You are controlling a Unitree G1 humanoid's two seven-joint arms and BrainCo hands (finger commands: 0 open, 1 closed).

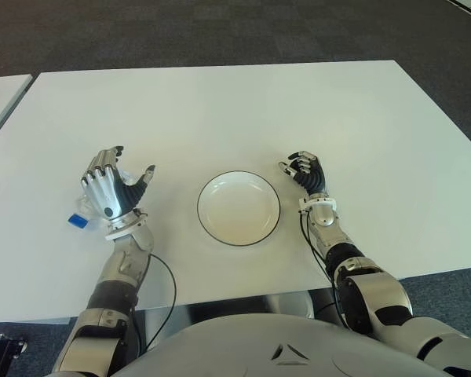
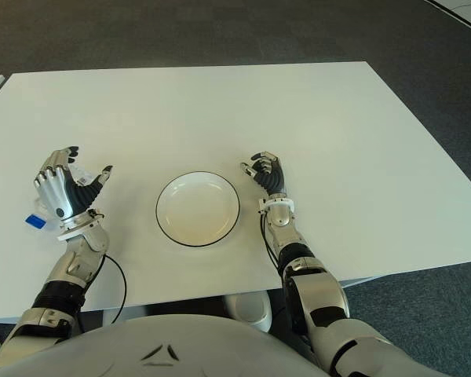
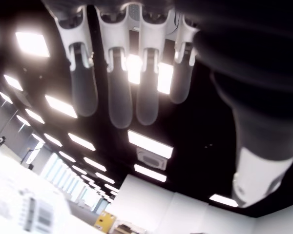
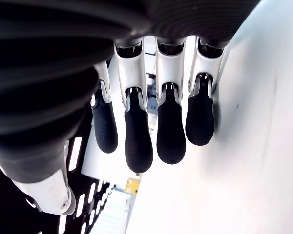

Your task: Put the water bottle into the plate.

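While my left hand [image 1: 110, 191] sits with its fingers spread and holding nothing, the water bottle [image 1: 85, 214] lies on its side on the white table [image 1: 220, 110], mostly hidden behind that hand. All I can make out of it is a clear edge near the fingertips, a blue cap poking out by the wrist and a barcode label in the left wrist view. The left wrist view shows the bottle's label at the lower left and the fingers against ceiling lights, with nothing between them, so the grasp has not yet been made.

My right hand [image 1: 306, 173] shows just beside the white plate [image 1: 239, 209], on its right side, with fingers loosely curled on nothing. The plate has a dark rim, holds nothing, and sits between the two hands.

I judge the step in hand to be the pickup. I would bring the palm over the bottle's middle, close thumb and fingers around the body rather than the cap, lift straight, and then carry it right to the plate's centre. A clear bottle lying down may roll if nudged, so I would close slowly.
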